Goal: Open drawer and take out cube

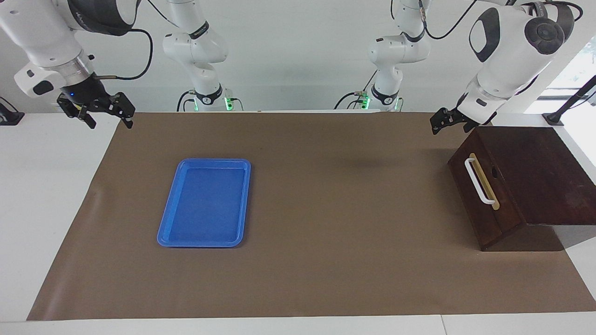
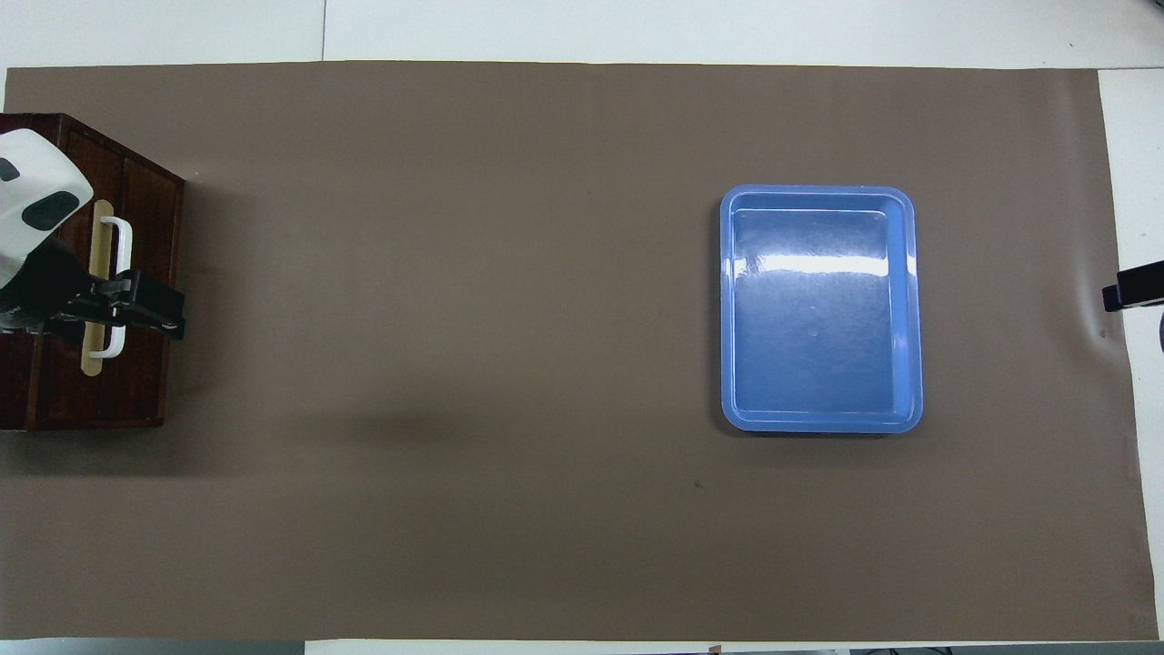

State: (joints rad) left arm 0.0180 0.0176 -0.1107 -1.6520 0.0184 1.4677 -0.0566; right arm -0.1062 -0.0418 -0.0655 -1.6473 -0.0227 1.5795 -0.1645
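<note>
Both claws I'm keeping open and empty; left claw, hanging upper right, is holding still above the drawer handle.

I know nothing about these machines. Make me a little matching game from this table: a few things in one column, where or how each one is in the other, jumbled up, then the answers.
Things:
1. drawer
2. blue tray
3. left end effector
4. right end effector

Descriptions:
A. open, raised in the air by the dark wooden box
B. shut, white handle untouched
C. open, raised over the white edge of the table
D. empty, lying flat on the brown mat

Pairs: 1-B, 2-D, 3-A, 4-C
</note>
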